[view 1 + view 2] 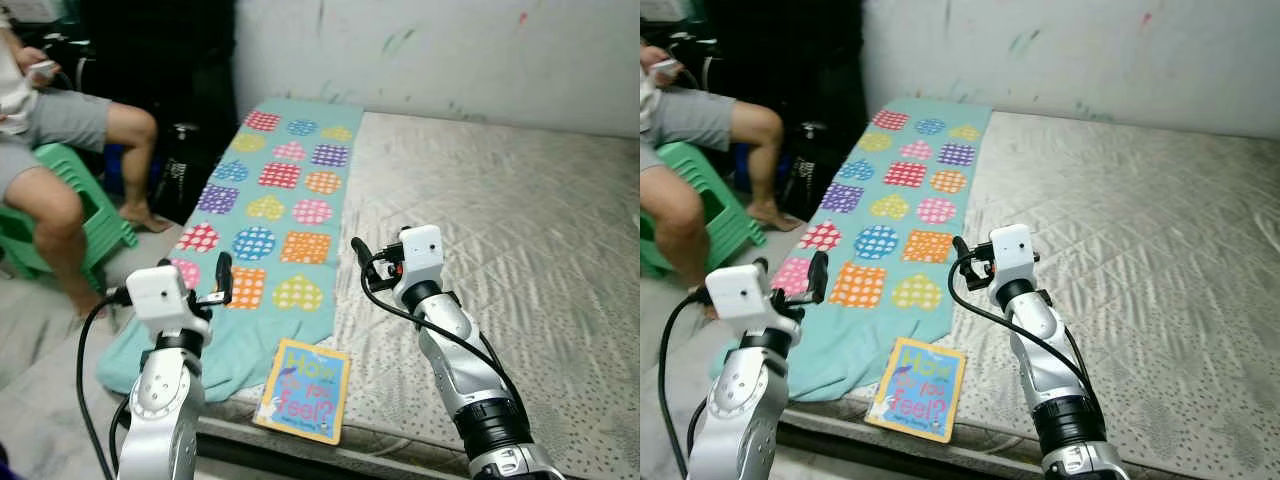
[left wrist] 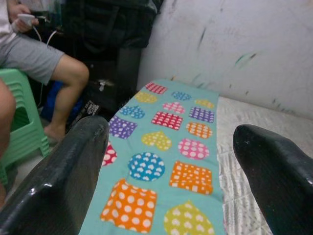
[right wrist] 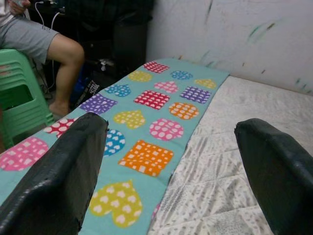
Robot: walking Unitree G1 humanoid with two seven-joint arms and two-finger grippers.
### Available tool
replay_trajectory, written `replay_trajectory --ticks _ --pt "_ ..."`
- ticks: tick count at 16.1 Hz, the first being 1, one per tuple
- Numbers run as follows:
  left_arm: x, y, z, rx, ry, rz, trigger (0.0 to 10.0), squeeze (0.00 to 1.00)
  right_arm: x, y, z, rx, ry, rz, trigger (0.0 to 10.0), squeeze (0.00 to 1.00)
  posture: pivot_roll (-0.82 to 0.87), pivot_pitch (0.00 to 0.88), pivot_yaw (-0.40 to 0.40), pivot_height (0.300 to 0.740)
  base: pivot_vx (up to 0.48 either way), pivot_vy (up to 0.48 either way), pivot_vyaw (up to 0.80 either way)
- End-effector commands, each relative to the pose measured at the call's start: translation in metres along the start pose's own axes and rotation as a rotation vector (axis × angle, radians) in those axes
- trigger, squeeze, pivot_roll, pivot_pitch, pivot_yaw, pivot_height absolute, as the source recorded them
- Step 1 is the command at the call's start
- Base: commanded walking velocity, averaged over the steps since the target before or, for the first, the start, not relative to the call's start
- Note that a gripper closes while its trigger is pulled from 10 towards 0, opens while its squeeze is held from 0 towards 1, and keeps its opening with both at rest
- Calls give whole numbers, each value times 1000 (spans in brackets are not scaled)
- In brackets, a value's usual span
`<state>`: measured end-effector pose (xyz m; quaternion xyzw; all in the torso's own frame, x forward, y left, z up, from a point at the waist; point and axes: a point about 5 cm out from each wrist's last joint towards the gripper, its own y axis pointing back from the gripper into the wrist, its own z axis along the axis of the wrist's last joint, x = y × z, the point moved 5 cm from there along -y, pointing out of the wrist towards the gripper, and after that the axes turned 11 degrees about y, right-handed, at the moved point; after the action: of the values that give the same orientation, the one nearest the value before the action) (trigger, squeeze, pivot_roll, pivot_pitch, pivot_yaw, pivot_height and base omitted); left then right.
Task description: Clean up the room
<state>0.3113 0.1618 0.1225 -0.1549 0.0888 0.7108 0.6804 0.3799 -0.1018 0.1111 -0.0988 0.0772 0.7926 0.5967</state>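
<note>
Bare quilted mattress (image 1: 520, 230) fills a room with a paint-scuffed wall (image 1: 450, 50), where both arms are raised over the bed's near edge. Nearest, below and between the grippers, a picture book (image 1: 303, 390) titled "How do you feel?" lies at the mattress lip, apparently overhanging slightly. The left gripper (image 1: 222, 280) and right gripper (image 1: 362, 255) hover with fingers spread wide, each holding nothing. Ahead of both, a teal blanket (image 1: 275, 215) patterned with spotted hearts runs toward the wall, its near end drooping off the edge. A clumsy reach could nudge the book to the floor. Farther off to the left, a person (image 1: 60, 150) sits on a green stool (image 1: 80, 210), close enough to crowd that arm's swing.
</note>
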Motion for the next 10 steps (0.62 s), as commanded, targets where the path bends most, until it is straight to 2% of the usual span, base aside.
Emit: replay_trajectory --ticks 1,2,4,7,10 --pt "0 -4 -1 16 -7 -5 10000 0 -7 2 2 -6 -19 -36 10000 0 -97 0 -4 740 0 0 0" --pt "2 -9 4 13 -2 -1 10000 0 -15 9 6 -23 -47 -76 10000 0 -114 0 6 740 0 0 0" --pt "5 -12 5 14 1 8 10000 0 -21 15 5 -16 -29 -103 10000 0 -136 0 13 740 0 0 0" --pt "4 -16 3 25 13 10 10000 0 -32 25 4 -4 -24 -139 10000 0 -165 0 25 740 0 0 -800" --pt "-4 -18 1 41 25 -17 10000 0 -44 30 4 5 -19 -187 10000 0 -182 0 36 740 0 0 -800"
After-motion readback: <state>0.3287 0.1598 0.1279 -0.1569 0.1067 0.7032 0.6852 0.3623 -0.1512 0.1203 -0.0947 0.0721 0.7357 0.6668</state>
